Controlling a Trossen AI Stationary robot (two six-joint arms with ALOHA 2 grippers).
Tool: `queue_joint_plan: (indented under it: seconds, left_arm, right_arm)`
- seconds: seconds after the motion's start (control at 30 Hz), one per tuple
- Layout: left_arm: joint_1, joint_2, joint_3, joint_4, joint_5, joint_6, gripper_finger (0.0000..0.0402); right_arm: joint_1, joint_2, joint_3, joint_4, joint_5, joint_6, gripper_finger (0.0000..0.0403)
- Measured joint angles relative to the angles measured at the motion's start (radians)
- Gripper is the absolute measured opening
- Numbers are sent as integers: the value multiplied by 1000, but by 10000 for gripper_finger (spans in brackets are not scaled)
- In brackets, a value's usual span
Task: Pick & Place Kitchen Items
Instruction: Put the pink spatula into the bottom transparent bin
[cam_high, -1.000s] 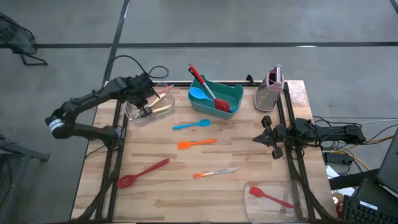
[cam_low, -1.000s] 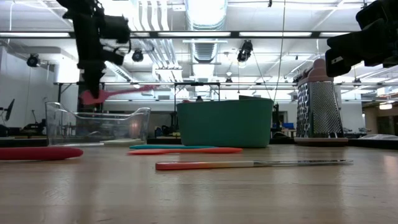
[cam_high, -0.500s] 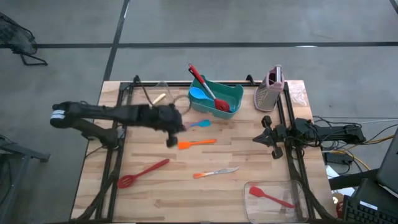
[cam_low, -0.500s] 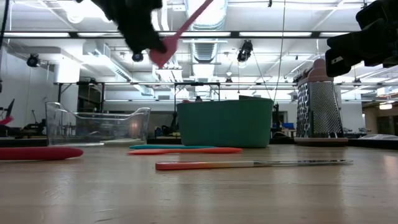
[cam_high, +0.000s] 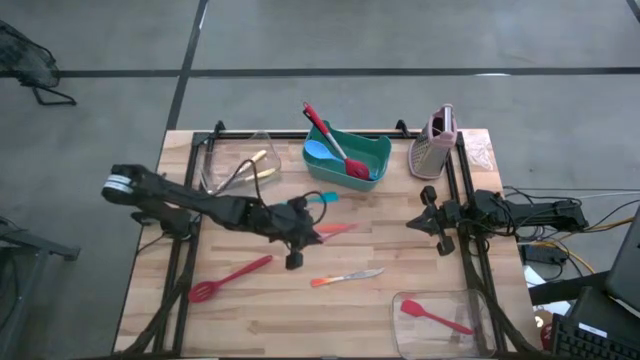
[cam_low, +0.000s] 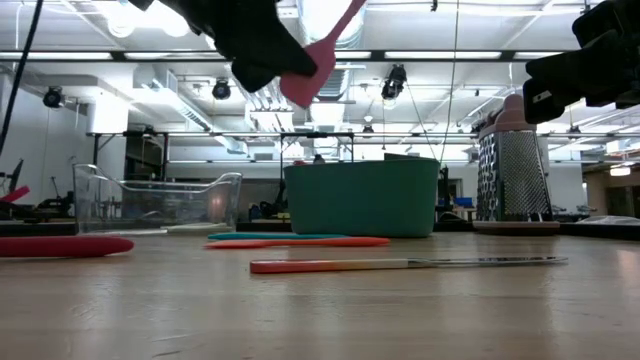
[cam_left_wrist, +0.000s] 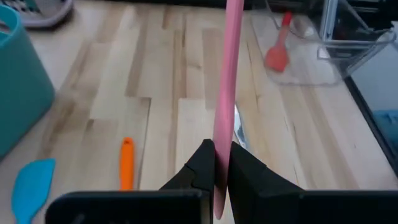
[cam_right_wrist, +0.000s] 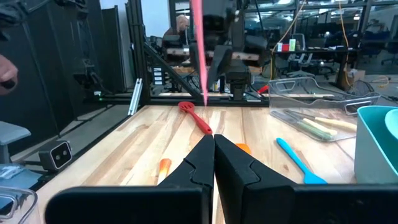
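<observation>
My left gripper (cam_high: 305, 235) hangs over the middle of the table, shut on a pink long-handled utensil (cam_left_wrist: 225, 93). Under and around it lie an orange spatula (cam_left_wrist: 126, 163), a blue spatula (cam_high: 320, 198), a red slotted spoon (cam_high: 230, 277) and an orange-handled knife (cam_high: 345, 277), all flat on the wood. A teal bin (cam_high: 348, 155) at the far edge holds a red spatula and a blue spoon. My right gripper (cam_right_wrist: 214, 140) waits shut at the table's right edge, touching nothing. My left gripper pinches the pink utensil's broader end (cam_left_wrist: 221, 177) between its two fingers. The fingers come from the table's left, slanting down, and lie along the utensil. Its thin handle (cam_low: 345, 20) sticks out past the fingertips. The whole utensil is lifted clear of the table.
A clear tub (cam_high: 235, 165) with pale utensils stands at the far left. Another clear tub (cam_high: 440, 315) at the near right holds a red spatula. A pink-grey grater (cam_high: 437, 140) stands upright at the far right. Bare wood shows along the near edge.
My left gripper has swung from above the far-left clear tub toward the table's middle and near side. It has tipped from pointing down to slanting forward. The pink utensil went with it, clear of the tub, its handle now rising ahead of the fingers.
</observation>
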Motion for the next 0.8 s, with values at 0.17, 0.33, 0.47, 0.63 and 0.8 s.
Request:
queue_joint_plan:
  seconds: [0.17, 0.33, 0.47, 0.63, 0.8]
  left_arm:
    - [-2, 57, 0, 104, -8, 0, 22]
    - [-3, 89, 1, 134, 1, -15, 22]
    - [-7, 106, 4, 172, 1, -38, 22]
    - [-10, 109, 4, 197, 8, -39, 22]
    - [-10, 114, 4, 217, 8, -34, 22]
  right_arm:
    - [0, 0, 0, 0, 0, 0, 8]
    - [0, 0, 0, 0, 0, 0, 8]
    - [0, 0, 0, 2, 0, 0, 8]
    - [0, 1, 0, 52, -1, 27, 8]
    - [0, 1, 0, 167, -3, 338, 8]
